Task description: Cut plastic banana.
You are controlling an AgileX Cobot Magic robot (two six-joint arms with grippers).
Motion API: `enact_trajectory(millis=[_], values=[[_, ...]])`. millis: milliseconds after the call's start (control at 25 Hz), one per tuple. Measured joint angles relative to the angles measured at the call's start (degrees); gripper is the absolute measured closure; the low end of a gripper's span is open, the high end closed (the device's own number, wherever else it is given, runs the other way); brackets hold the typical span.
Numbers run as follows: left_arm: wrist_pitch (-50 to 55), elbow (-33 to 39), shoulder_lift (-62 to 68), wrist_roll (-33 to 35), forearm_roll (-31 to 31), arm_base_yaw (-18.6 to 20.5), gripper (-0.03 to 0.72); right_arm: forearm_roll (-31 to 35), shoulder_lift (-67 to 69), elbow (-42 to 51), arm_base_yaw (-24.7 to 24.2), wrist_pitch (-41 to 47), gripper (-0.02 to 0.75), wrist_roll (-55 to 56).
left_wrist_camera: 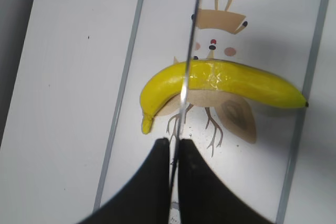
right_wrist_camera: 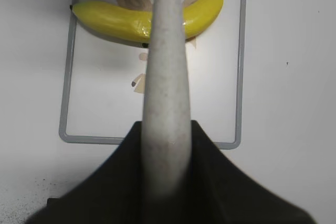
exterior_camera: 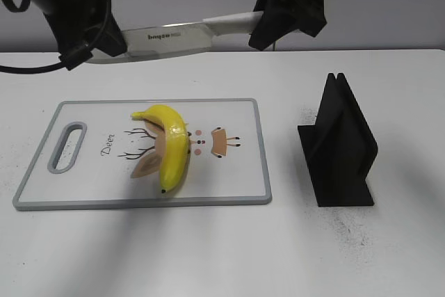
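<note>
A yellow plastic banana (exterior_camera: 170,147) lies on a white cutting board (exterior_camera: 236,186) with a grey rim and a deer drawing. A knife (exterior_camera: 167,36) hangs level high above the board. My right gripper (exterior_camera: 268,15) is shut on its pale handle (right_wrist_camera: 167,77). My left gripper (exterior_camera: 104,43) is shut on the blade near its tip (left_wrist_camera: 186,72). In the left wrist view the blade edge crosses above the banana (left_wrist_camera: 236,80). In the right wrist view the handle hides the middle of the banana (right_wrist_camera: 110,19).
A black knife stand (exterior_camera: 341,147) sits on the white table right of the board. The board has a handle slot (exterior_camera: 67,146) at its left end. Dark specks dot the table near the stand.
</note>
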Motion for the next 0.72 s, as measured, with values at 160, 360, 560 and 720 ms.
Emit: enact_trajectory(millis=[160, 360, 560, 720], values=[[-0.8, 0.0, 0.9, 0.5, 0.9, -0.1, 0.697, -0.2, 0.0, -0.1, 0.0, -1.3, 0.576, -1.1], [-2.2, -0.4, 2.9, 0.5, 2.4, -0.1, 0.702, -0.4, 0.6, -0.1, 0.0, -3.3, 0.576, 0.3], [-3.2, -0.3, 8.0, 0.9, 2.8, -0.1, 0.702, -3.5, 5.0, -0.1, 0.3, -2.2, 0.567, 8.8], [-6.9, 2.3, 13.9, 0.9, 1.9, -0.2, 0.7, -5.9, 10.8, -0.1, 0.6, -0.3, 0.553, 15.1]])
